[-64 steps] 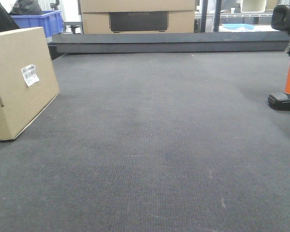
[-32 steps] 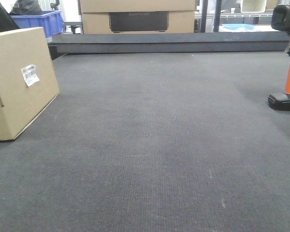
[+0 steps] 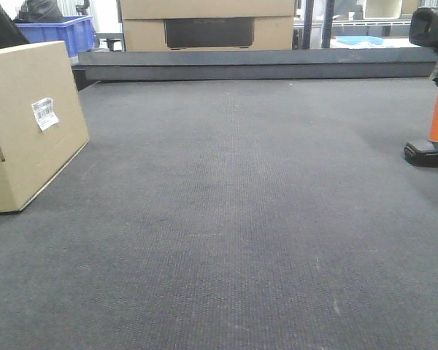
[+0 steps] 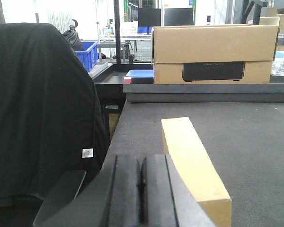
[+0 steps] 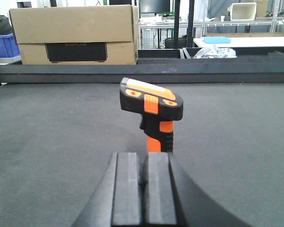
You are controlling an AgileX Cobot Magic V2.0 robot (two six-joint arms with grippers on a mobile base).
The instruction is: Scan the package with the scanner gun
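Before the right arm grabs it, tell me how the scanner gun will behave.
The scanner gun stands upright on a small foot with a bulky head above, so it is probably top-heavy and a push may tip it. The ribbed orange handle looks grippy. It appears rigid.

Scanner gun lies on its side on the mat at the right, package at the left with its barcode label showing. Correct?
Not quite: the scanner gun stands upright on its black foot, as the right wrist view shows. The rest holds: the package sits at the left, its barcode label showing.
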